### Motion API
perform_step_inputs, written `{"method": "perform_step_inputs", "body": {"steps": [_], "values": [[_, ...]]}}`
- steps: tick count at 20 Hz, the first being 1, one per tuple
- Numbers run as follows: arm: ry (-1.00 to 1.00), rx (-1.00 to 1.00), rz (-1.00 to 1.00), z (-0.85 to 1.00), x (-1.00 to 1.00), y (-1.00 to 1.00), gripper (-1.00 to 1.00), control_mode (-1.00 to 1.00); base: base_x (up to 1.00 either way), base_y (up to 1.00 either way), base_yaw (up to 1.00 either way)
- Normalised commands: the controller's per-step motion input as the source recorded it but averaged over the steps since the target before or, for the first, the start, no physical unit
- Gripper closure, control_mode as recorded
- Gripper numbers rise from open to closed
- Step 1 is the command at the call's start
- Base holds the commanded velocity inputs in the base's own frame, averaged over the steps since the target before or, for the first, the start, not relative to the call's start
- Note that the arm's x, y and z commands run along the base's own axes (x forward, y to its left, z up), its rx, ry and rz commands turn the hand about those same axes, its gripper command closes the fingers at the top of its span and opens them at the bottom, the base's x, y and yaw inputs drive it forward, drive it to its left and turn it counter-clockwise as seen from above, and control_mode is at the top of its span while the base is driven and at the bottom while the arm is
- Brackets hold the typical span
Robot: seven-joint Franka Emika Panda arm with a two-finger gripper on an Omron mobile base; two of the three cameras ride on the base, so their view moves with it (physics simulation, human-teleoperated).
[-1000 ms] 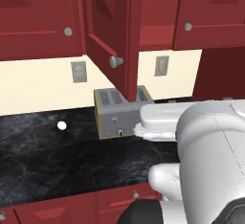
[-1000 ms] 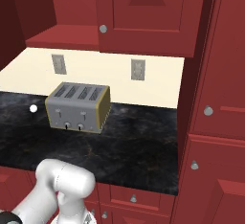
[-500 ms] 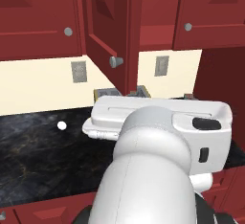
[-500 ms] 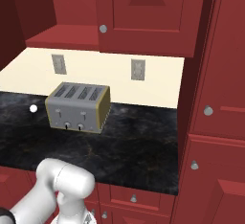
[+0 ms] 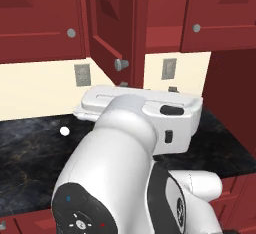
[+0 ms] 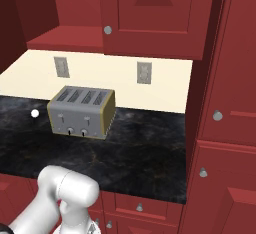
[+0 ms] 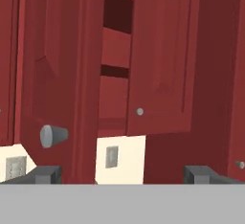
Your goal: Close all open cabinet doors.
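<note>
Gripper (image 7: 122, 175), jaws spread wide and holding nothing, faces an open cabinet door (image 7: 57, 74) at frame left, shelves (image 7: 115, 70) exposed at centre.

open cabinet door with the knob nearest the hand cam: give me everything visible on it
The open cabinet door is dark red, wood-look, tall, with a raised rectangular panel and one small round grey knob near its lower edge. It stands swung well out from the cabinet, upright, nearly edge-on to the left base view. Beside it red shelves show in the gap. Nothing touches it; the open fingers sit below it, apart.
</note>
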Motion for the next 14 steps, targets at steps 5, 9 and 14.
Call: {"method": "perform_step_inputs", "body": {"steps": [5,9,14], "values": [[-0.03,-0.02,-0.04,-0.44,0.33,0.43,-1.00,-1.00,0.00,0.00,0.00],[-0.05,0.00,-0.06,-0.18,0.38,0.37,-1.00,-1.00,0.00,0.00,0.00],[-0.07,0.00,-0.11,-0.04,0.52,0.31,-1.00,-1.00,0.00,0.00,0.00]]}}
